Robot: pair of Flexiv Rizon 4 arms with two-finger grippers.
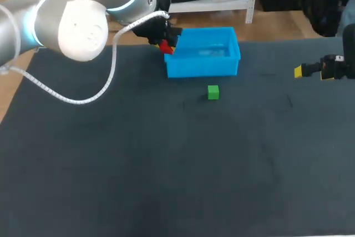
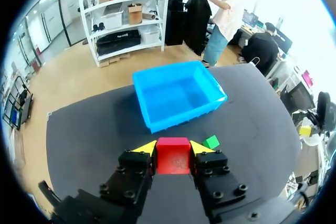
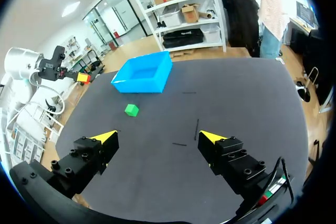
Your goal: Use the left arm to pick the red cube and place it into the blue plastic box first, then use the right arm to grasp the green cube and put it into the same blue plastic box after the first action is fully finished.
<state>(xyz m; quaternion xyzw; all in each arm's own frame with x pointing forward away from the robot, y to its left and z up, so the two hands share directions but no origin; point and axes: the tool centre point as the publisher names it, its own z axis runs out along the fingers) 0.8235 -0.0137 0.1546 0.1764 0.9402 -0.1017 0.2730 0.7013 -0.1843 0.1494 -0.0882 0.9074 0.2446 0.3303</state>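
- The left gripper point(image 2: 174, 147) is clenched on the red cube point(image 2: 173, 157). One yellow tip presses against each of two opposite faces.
- In the head view, that gripper and cube are at the left end of the blue box point(image 1: 202, 66), by its far corner. They are held up off the table point(image 1: 138, 165). The cube is at the box's left wall and not inside the box.
- In the left wrist view, the box lies ahead of the held cube with its open top showing.
- The box rests on the dark table with its long side towards the robot.
- The green cube point(image 1: 213, 92) sits on the table just in front of the box's near long wall, apart from it and slightly right of the wall's middle.
- The right gripper point(image 3: 157, 136) is well to the right of the box. Its jaws are released and the yellow-tipped fingers are spread wide.
- In the right wrist view, the box and the green cube are both well ahead of that gripper, the cube nearer than the box.
- A white cable point(image 1: 113, 70) loops down from the left arm point(image 1: 66, 15), to the left of the box.
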